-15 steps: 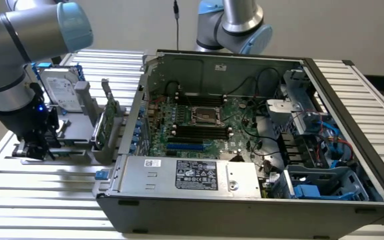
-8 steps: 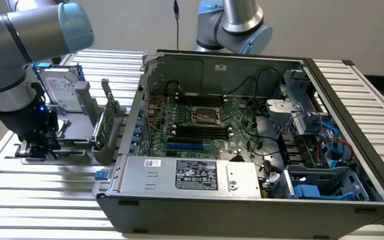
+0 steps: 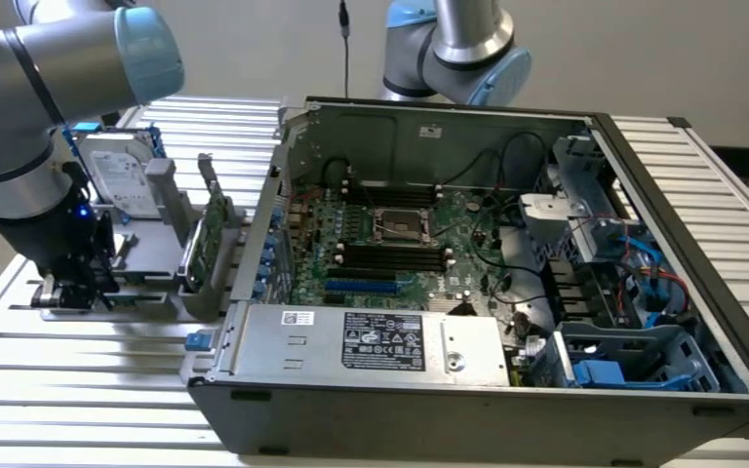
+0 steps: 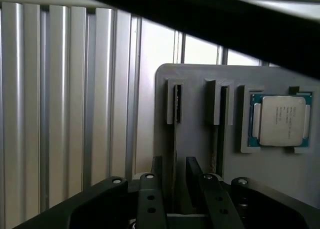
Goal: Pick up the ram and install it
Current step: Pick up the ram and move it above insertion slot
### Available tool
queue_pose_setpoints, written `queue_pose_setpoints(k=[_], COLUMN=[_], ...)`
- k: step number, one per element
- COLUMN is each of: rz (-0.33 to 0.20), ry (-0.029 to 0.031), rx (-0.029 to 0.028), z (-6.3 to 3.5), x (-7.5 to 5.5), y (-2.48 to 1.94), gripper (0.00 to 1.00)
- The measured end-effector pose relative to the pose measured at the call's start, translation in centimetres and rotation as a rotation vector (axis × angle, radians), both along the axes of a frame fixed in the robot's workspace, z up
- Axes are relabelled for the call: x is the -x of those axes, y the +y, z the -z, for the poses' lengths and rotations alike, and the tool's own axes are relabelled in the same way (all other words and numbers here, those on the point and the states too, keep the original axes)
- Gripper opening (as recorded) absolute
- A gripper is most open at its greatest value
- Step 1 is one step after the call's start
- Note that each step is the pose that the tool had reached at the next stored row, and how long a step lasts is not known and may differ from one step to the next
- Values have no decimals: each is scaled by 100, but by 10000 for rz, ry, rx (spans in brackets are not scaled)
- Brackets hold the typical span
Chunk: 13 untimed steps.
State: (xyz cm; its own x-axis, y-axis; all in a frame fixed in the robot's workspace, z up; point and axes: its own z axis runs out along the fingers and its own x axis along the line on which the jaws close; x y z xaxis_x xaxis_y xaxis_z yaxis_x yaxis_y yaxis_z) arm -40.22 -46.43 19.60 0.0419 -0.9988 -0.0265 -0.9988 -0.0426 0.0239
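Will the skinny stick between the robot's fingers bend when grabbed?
Probably not: the ram runs straight along its slot in the gray holder, so it looks stiff. Being so thin, it is likely light, and perhaps fragile.

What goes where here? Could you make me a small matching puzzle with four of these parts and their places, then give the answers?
Things:
1. ram
2. processor chip
3. power supply
4. fingers

Places:
A. inside the open computer case
B. standing on edge in a slot of the grey holder
C. lying flat in a square recess of the grey holder
D. apart, one on each side of the ram

Pairs: 1-B, 2-C, 3-A, 4-D
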Motion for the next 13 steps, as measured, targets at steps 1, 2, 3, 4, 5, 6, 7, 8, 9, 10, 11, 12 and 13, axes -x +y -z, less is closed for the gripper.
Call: queue_pose_setpoints(k=[1, 2, 3, 4, 5, 6, 7, 8, 9, 10, 11, 12, 13], rz=[0, 0, 0, 0, 0, 0, 0, 0, 0, 0, 1, 7, 18], ry=[-1, -1, -1, 0, 2, 5, 9, 12, 19, 24, 30, 38, 45], rx=[-13, -28, -41, -52, -61, -70, -76, -80, -83, -84, -86, -86, -86], z=[2, 3, 4, 5, 5, 6, 6, 6, 6, 6, 7, 7, 7], x=[0, 0, 0, 0, 0, -1, 0, 0, 0, 0, -1, 0, -1], y=[1, 2, 3, 4, 5, 5, 6, 6, 6, 6, 6, 7, 7], gripper=[33, 33, 31, 31, 25, 18, 18, 14, 14, 14, 14, 14, 14])
